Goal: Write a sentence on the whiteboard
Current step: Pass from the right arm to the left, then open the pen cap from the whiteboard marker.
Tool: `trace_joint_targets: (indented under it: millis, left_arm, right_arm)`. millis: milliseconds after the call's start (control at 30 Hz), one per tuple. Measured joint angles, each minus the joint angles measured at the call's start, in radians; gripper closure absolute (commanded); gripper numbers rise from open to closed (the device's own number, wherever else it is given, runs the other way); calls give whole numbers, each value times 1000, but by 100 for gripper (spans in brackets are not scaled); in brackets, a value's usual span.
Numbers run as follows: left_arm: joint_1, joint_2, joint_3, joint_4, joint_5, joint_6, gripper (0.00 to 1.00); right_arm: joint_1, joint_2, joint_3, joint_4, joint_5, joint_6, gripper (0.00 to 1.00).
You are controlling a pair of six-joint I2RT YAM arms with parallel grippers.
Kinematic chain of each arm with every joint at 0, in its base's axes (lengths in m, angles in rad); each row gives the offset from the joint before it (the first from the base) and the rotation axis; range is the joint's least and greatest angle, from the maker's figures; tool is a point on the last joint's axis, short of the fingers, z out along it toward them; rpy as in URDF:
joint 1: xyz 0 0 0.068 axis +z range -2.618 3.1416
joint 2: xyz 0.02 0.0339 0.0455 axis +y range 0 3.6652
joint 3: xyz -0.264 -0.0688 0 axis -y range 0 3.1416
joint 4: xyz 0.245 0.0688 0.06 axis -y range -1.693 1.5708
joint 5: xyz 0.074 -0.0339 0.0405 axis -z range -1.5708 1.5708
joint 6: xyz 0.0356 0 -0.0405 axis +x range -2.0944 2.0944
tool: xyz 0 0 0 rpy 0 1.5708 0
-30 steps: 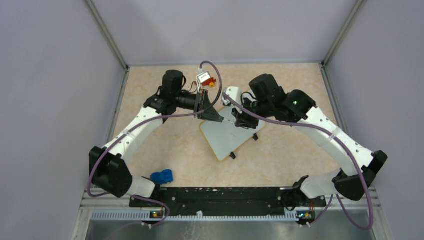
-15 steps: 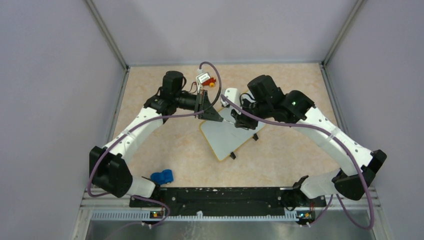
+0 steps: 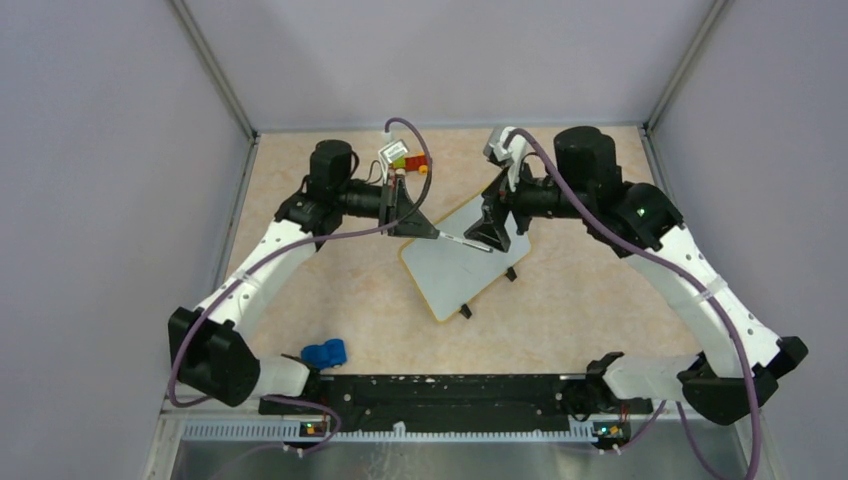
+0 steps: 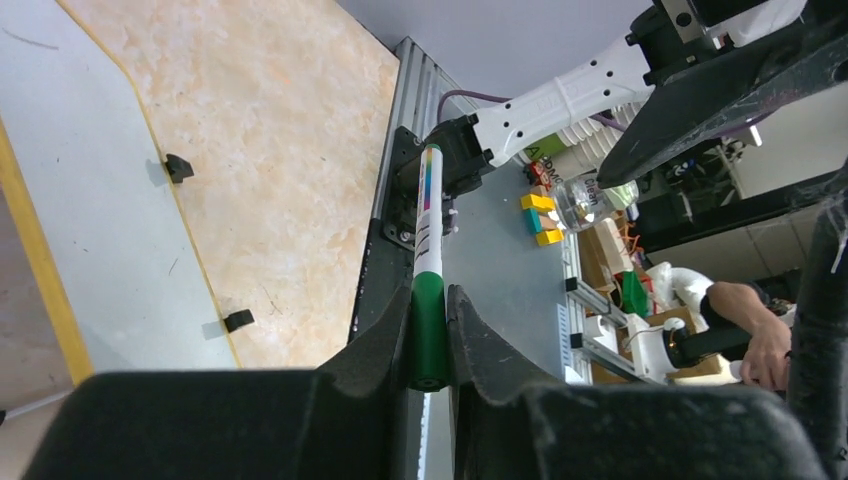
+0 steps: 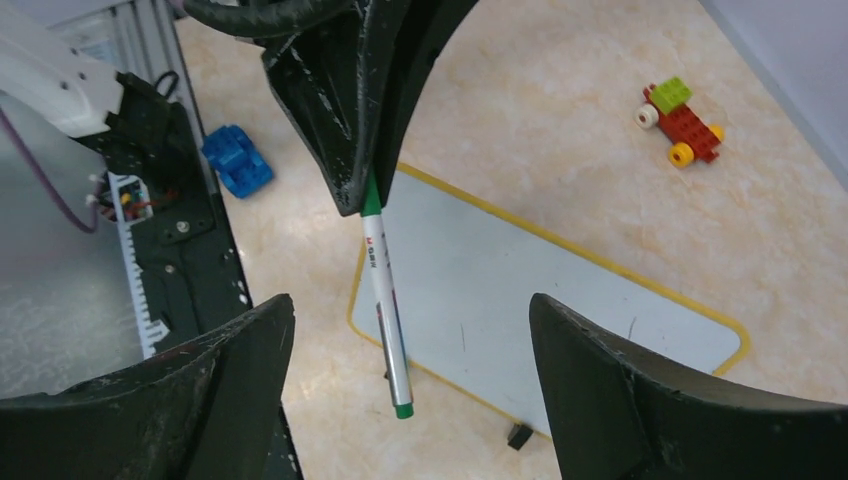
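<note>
**Left tool** (image 4: 430,302): clamped on the green end of a pen (image 5: 383,290). The white barrel sticks out from the fingers toward the right arm.

**Right tool** (image 5: 412,310): fingers spread wide apart and gripping nothing. In the right wrist view the pen's free end lies between them, clear of both.

**Whiteboard** (image 3: 455,282): lies mid-desk, turned at an angle, below and between the two tools. It has a yellow rim, and two black feet (image 4: 237,320) sit along its near right edge. The pen is over its far corner; the tip does not touch the surface.

**Desk** (image 3: 340,290): a blue toy (image 3: 323,352) sits at the near left, by the left arm's base. A small brick car (image 5: 682,120) sits on the far side, well apart from the whiteboard.
</note>
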Motion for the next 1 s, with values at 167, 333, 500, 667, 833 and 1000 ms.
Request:
trace_joint_targets:
  millis: [167,333,500,667,833,1000]
  left_arm:
    - [8,-75,0,10,-3,32,100]
    - [29,-136,-27,108,2,2,100]
    - [58,-153,-107,318,18,-135,100]
    - [89,-153,-188,594,16,-350,100]
    - [109,-153,-247,871,-2,-559,100]
    - [119,-153,-267,986,-16,-657,100]
  right_arm:
    - [-13,-23,-1,39,-120,49,13]
    - [-55,-23,-8,92,-232,146,13]
    - [-126,-18,-8,192,-312,308,13]
    - [-148,-10,-67,347,-431,457,23]
    - [-170,29,-194,530,-526,634,27]
    - [-170,79,-219,646,-551,758,39]
